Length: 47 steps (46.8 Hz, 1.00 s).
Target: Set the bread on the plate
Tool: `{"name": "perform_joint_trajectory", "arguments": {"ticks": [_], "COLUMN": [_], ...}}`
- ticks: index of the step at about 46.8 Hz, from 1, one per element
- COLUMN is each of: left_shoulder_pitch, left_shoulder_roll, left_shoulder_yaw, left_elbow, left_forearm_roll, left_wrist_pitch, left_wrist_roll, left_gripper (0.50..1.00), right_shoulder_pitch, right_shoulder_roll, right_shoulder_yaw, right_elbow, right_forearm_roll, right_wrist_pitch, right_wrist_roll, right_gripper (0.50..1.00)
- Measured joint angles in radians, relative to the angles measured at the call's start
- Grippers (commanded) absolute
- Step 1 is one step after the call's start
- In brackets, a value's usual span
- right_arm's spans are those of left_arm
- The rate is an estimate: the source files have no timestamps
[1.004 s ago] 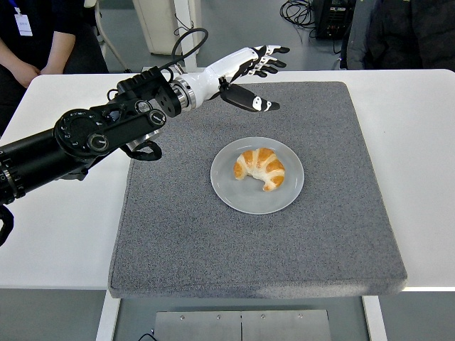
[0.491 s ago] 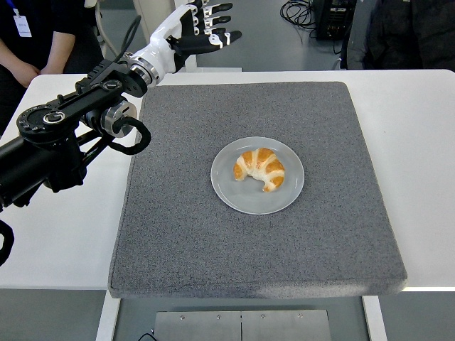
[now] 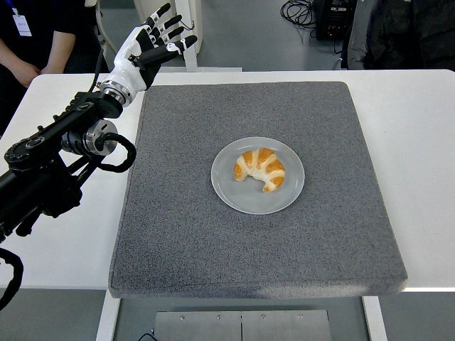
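Note:
A golden croissant (image 3: 260,169) lies on a pale grey plate (image 3: 234,192) in the middle of the grey mat (image 3: 213,249). My left hand (image 3: 151,40) is raised over the far left corner of the mat, well away from the plate. Its white and black fingers are spread and hold nothing. The black left arm (image 3: 64,149) runs back along the table's left side. My right arm is out of view.
The white table (image 3: 64,234) shows bare on both sides of the mat. A person in dark clothes with a badge stands at the top left (image 3: 35,39). Another person in dark clothes is at the top right (image 3: 409,32).
My left hand has drawn back from above the far middle of the mat to the far left corner, fingers still spread. The croissant and plate have not moved.

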Motion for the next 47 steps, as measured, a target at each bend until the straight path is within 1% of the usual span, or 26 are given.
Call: {"name": "perform_joint_trajectory", "arguments": {"ticks": [8, 14, 17, 22, 26, 47], "left_shoulder_pitch": [0.067, 0.096, 0.112, 0.128, 0.134, 0.155], "left_shoulder_roll": [-0.005, -0.007, -0.008, -0.009, -0.009, -0.007], "left_shoulder_yaw": [-0.045, -0.050, -0.049, -0.043, -0.038, -0.036], "left_elbow": [0.000, 0.000, 0.000, 0.000, 0.000, 0.000], "left_forearm_roll": [-0.067, -0.108, -0.109, -0.109, -0.109, -0.108], "left_wrist_pitch": [-0.005, -0.008, -0.008, -0.008, -0.008, -0.008], "left_wrist_roll": [-0.001, -0.005, -0.021, -0.069, -0.086, -0.089], "left_gripper": [0.949, 0.961, 0.964, 0.966, 0.966, 0.966], "right_shoulder_pitch": [0.001, 0.001, 0.000, 0.001, 0.001, 0.000], "right_shoulder_roll": [0.000, 0.000, 0.000, 0.000, 0.000, 0.000], "right_shoulder_yaw": [0.000, 0.000, 0.000, 0.000, 0.000, -0.001], "right_elbow": [0.000, 0.000, 0.000, 0.000, 0.000, 0.000], "right_forearm_roll": [0.000, 0.000, 0.000, 0.000, 0.000, 0.000], "right_wrist_pitch": [0.000, 0.000, 0.000, 0.000, 0.000, 0.000], "right_wrist_roll": [0.000, 0.000, 0.000, 0.000, 0.000, 0.000], "right_gripper": [1.000, 1.000, 1.000, 1.000, 1.000, 1.000]}}
